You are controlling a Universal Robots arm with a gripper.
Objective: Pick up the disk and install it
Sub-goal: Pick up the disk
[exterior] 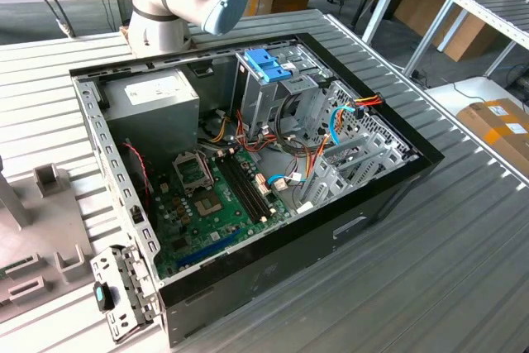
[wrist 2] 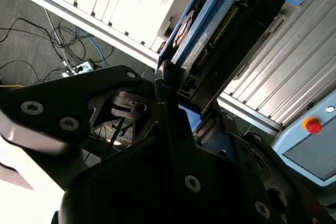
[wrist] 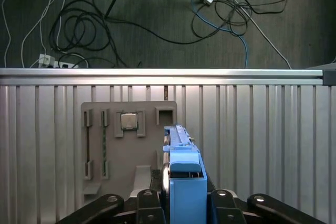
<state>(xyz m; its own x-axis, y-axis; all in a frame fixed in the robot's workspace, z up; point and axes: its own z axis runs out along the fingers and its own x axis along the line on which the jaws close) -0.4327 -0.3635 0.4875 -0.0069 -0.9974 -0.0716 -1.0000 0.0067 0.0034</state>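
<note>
In both wrist views my gripper is shut on the disk, which stands on edge between the black fingers. The disk is a thin grey drive framed by a blue plastic bracket. It hangs in the air over the ribbed metal table, beside a grey parts tray. The second wrist view gives the disk from the side, its blue bracket edge and dark connector side showing, with the gripper clamped on its lower end. The open computer case lies on the table in the exterior view.
Inside the case a metal drive cage with a blue latch stands at the back, next to the grey power-supply box. The motherboard and loose cables take up the floor of the case. The arm's base stands behind it.
</note>
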